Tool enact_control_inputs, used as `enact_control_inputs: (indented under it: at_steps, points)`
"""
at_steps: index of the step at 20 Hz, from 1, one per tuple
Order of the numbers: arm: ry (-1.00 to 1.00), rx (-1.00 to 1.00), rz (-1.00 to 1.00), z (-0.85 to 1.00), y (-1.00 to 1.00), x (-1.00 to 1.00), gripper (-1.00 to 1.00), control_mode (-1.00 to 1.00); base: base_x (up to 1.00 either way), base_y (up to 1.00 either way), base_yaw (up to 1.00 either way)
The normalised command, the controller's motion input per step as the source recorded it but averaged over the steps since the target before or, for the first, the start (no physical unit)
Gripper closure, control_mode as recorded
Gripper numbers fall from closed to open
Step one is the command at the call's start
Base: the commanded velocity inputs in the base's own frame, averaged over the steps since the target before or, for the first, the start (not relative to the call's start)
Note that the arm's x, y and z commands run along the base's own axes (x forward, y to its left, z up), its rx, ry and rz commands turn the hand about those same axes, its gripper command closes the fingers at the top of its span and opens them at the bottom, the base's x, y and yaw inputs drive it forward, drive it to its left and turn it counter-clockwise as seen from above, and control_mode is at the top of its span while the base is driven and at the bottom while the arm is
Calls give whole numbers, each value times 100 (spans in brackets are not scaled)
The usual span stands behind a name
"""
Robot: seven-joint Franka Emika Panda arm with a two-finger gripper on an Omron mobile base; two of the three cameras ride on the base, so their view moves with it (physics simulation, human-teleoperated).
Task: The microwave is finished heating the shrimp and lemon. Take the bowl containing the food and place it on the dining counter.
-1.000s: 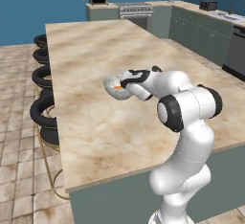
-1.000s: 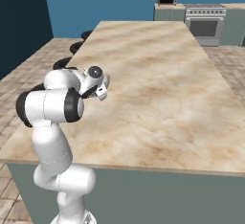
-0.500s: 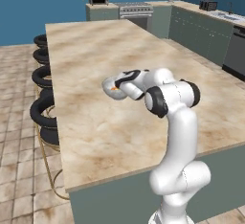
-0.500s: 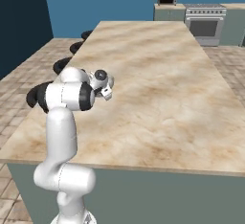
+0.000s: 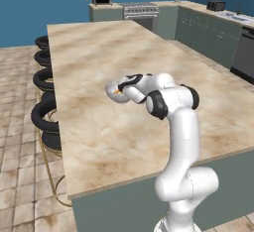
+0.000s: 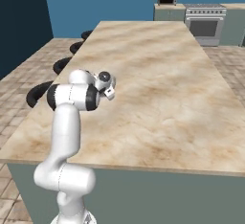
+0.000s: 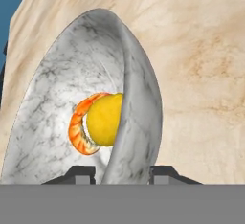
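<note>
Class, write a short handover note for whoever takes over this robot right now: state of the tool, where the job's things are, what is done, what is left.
Tool: shut on the rim of the bowl, one finger inside and one outside.
Bowl: held over the dining counter, on the stool side; whether it touches the top cannot be told.
Shrimp and lemon: together inside the bowl.
Done: bowl brought to the dining counter.
Left: set it down level, open the tool, back away.

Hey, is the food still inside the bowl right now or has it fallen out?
Inside. In the hand view the shrimp and lemon sit together in the bowl, whose rim the gripper pinches above the dining counter.
</note>
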Motion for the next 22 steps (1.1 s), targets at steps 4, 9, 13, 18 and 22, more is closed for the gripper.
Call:
enact_control_inputs:
  at_steps: [4, 9, 13, 18, 22]
  points:
    - [0, -2, 0, -27, 0, 21, 100, -100, 0, 0, 0]
    - [2, 0, 0, -7, 0, 11, -100, -100, 0, 0, 0]
    - [6, 0, 0, 5, -8, -26, -100, -100, 0, 0, 0]
    - [0, 3, -1, 40, -14, -62, -100, -100, 0, 0, 0]
    - [-3, 5, -1, 69, -10, -74, -100, -100, 0, 0, 0]
